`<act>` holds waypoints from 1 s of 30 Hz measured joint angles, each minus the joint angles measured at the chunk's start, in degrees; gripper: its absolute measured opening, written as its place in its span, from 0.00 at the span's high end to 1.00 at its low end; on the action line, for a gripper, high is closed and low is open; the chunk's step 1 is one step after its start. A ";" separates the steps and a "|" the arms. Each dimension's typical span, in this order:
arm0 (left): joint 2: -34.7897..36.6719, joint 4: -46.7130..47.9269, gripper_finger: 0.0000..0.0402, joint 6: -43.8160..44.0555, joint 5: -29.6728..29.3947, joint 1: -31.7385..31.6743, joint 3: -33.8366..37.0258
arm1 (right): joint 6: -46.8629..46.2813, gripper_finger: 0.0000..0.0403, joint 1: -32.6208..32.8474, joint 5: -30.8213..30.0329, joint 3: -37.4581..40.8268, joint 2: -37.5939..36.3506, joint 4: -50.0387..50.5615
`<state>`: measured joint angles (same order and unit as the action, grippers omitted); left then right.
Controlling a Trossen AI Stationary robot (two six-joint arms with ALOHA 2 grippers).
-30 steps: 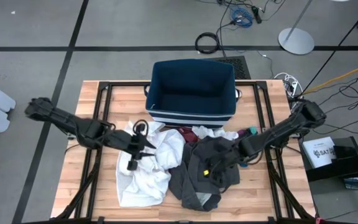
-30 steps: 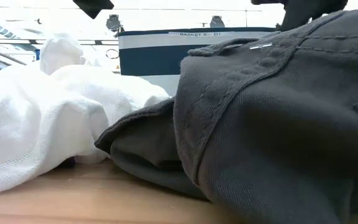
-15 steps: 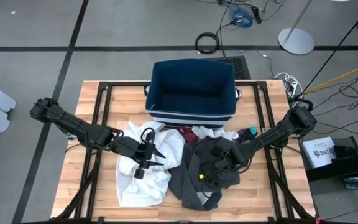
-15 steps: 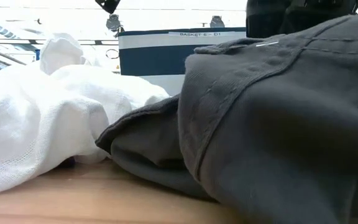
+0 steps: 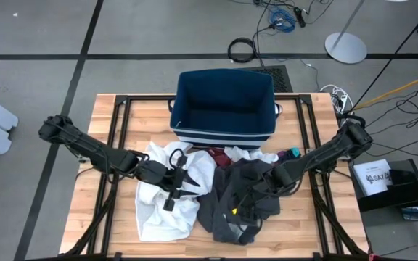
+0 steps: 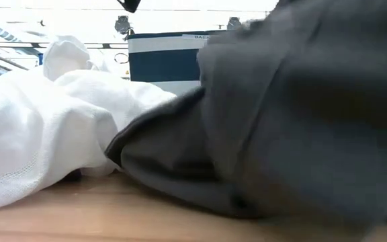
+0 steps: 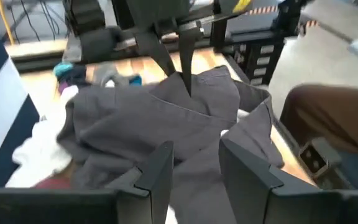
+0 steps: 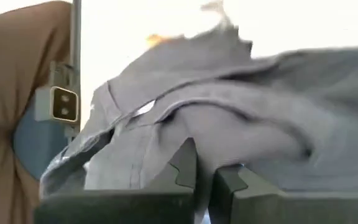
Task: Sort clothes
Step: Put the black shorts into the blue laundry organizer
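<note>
Item: clothes sorting, judged at an early stage.

- Navy bin [image 5: 224,101]: nothing is seen inside.
- White garment [image 5: 167,199], dark grey garment [image 5: 239,196], maroon piece [image 5: 215,154] and teal sock [image 5: 293,154]: all are heaped on the table [image 5: 115,217] in front of the bin (none sorted yet).
- Right gripper [image 5: 242,206]: fingers are pinched together on the grey garment.
- Left gripper [image 5: 183,181]: fingers are spread, held over the white garment.

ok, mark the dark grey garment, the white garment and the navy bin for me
dark grey garment [image 5: 227,210]: high view, on its lower folded part, clear of the right gripper.
white garment [image 5: 158,214]: high view, on its lower spread-out part.
navy bin [image 5: 223,135]: high view, on its striped front wall.
</note>
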<state>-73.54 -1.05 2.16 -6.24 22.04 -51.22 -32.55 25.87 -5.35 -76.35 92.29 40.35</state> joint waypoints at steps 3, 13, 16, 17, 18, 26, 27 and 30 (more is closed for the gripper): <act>0.02 -3.85 0.65 -2.93 0.00 0.00 0.00 | 2.70 0.99 0.02 -5.61 -7.52 -0.02 7.57; 0.26 -13.61 0.65 -8.63 -0.70 -1.71 0.00 | 9.86 1.00 0.48 -24.44 -20.02 -0.11 11.54; -0.21 -13.57 0.65 -8.51 -1.40 -2.34 0.00 | 9.16 1.00 -0.32 -28.03 -20.09 -0.11 11.15; -0.47 -13.52 0.65 -8.53 -1.80 -2.41 0.00 | 8.55 1.00 -0.78 -28.34 -20.09 -0.11 11.24; -0.81 -13.52 0.65 -8.51 -2.26 -2.45 0.02 | 7.69 1.00 -1.25 -28.58 -20.09 -0.11 11.29; -3.21 -12.84 0.65 -7.94 -8.72 -2.49 0.04 | 6.10 1.00 -3.51 -28.88 -20.09 -0.09 11.83; -3.55 -12.86 0.65 -7.43 -9.33 -2.57 0.06 | 6.20 1.00 -3.55 -28.74 -20.09 -0.09 11.85; -4.47 -13.40 0.65 -7.28 -10.99 -2.95 0.11 | 6.63 1.00 -3.74 -26.76 -20.09 -0.09 11.85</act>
<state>-78.01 -14.45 -5.12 -17.23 19.09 -51.11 -25.91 22.13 -32.11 -96.44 92.20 52.20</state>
